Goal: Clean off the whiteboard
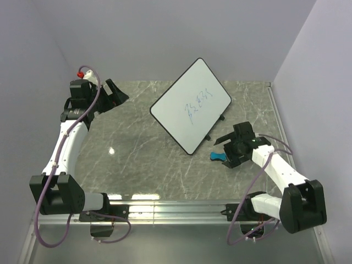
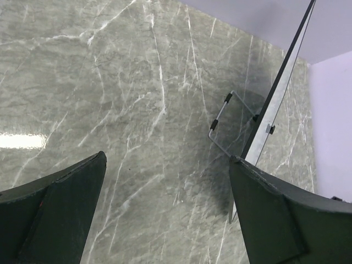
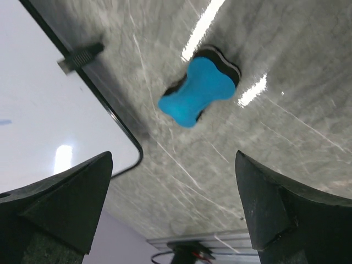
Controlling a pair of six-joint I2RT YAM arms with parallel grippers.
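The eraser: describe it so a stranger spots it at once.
On the grey marbled table stands a large white whiteboard. Just right of its nearest corner lies the eraser: small, bright blue, bone-shaped, with a dark underside, unlike the big flat board.

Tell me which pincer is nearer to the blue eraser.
Right. The right pincer hovers open close over the blue eraser. The left pincer is open at the far left of the table, beyond the whiteboard.
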